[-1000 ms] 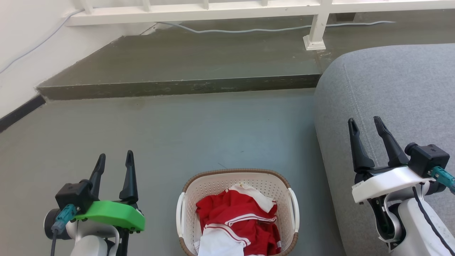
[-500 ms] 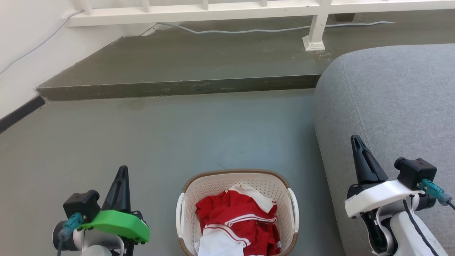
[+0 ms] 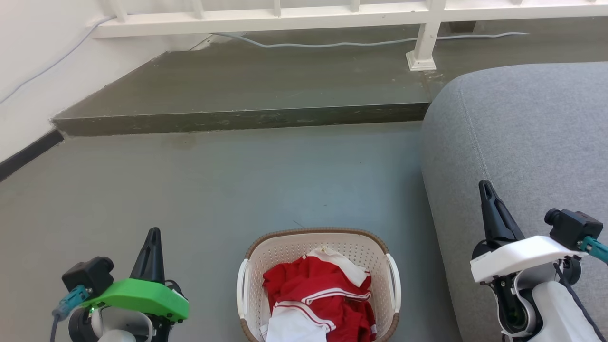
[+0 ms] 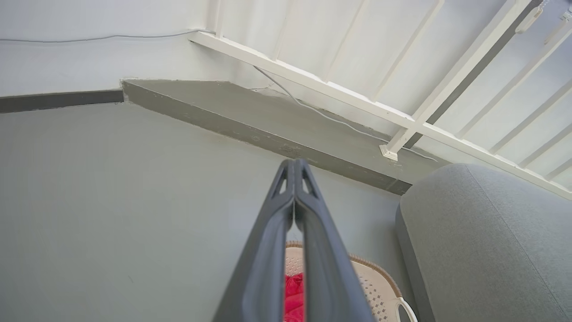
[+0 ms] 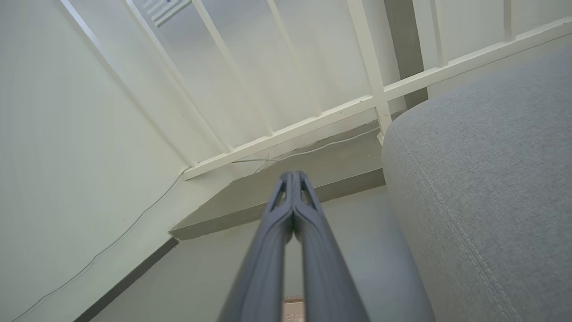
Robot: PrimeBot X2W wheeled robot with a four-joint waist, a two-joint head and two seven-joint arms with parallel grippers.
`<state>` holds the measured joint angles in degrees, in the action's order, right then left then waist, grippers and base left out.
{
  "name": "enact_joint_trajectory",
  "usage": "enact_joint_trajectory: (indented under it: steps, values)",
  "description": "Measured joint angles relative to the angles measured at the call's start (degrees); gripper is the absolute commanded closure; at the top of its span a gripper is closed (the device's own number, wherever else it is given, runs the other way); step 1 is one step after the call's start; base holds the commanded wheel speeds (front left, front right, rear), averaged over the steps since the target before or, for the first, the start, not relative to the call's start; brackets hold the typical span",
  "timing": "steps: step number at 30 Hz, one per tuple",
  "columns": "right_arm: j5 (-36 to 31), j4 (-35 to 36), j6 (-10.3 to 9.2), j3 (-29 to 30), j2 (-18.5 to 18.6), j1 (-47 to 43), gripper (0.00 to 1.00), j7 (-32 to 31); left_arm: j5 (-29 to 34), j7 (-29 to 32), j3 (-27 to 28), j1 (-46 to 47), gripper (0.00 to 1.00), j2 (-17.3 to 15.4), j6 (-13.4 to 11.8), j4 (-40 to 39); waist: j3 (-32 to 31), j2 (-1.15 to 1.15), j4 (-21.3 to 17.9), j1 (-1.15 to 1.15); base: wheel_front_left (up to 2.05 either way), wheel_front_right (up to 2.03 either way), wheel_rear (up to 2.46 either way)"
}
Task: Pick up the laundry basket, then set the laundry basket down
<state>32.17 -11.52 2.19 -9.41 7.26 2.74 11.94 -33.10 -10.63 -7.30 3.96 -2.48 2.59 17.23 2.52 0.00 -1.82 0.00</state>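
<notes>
This looks like a home, a living area most likely. A grey fabric sofa (image 3: 522, 142) fills the right side, and a laundry basket (image 3: 316, 235) of red and white clothes (image 3: 313, 294) sits on the smooth grey floor (image 3: 213, 180) beside it. At the far side a raised step (image 3: 237, 118) runs under a white railing (image 3: 266, 16), with a loose cable (image 3: 332, 44) trailing along it.
</notes>
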Motion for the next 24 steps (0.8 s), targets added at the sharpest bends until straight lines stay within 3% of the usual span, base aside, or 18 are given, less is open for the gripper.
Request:
enact_joint_trajectory:
  steps: [24]
  values:
    - [16.28, -0.99, 1.34, 4.48, -1.45, 0.03, 1.00, -4.97, -15.73, 5.10, 3.60, 0.02, 1.00, 0.08, 1.45, 0.09, -0.65, 0.00, 0.53, 0.00, 0.00, 0.00, 0.00]
